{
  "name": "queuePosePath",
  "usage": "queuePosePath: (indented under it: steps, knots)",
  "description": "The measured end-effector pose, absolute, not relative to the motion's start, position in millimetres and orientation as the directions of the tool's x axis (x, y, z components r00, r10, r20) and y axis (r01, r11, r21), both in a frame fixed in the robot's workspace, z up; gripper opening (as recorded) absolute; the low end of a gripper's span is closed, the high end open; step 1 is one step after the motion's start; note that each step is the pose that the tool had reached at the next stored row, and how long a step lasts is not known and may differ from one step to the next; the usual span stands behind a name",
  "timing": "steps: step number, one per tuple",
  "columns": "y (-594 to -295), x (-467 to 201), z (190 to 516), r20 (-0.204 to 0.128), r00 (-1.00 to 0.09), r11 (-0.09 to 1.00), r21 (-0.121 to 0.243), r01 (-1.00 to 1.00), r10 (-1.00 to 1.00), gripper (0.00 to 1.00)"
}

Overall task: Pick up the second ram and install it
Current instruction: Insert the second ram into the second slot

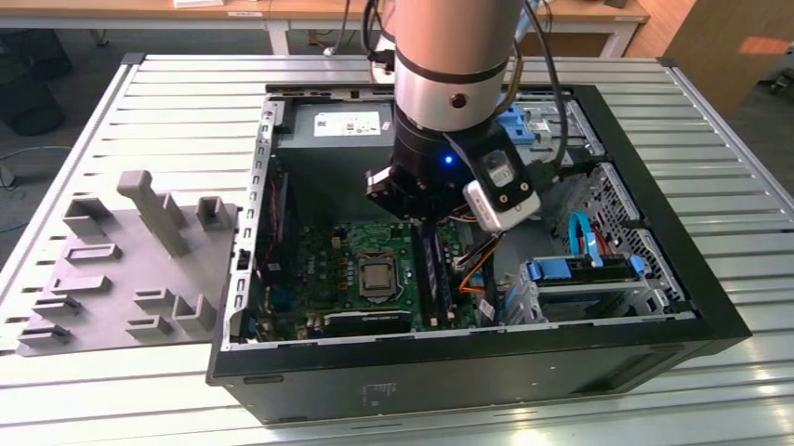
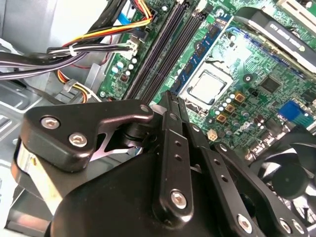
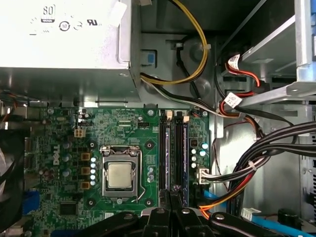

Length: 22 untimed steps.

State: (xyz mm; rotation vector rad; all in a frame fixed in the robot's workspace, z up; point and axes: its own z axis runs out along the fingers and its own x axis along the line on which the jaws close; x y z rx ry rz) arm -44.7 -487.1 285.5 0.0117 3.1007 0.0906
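In the exterior view the grey tray (image 1: 125, 269) lies at the left, beside the open case (image 1: 496, 372). Inside, right of the processor (image 1: 375, 276), the ram (image 1: 430, 279) stands on edge in the slots (image 2: 160, 52). The gripper (image 1: 426, 223) hangs over its far end, fingers drawn together; whether they pinch it I cannot tell

Open black computer case (image 1: 496, 376) on slatted table (image 1: 186, 84), green motherboard (image 3: 123, 126) inside, grey tray (image 1: 112, 279) beside it
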Motion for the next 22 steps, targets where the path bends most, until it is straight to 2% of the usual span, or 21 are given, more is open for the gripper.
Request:
queuePosePath:
  steps: [22]
  knots:
    - [-487, -39, 265, -0.039, -0.999, 0.998, 0.059, 0.006, 0.008, 0.11]
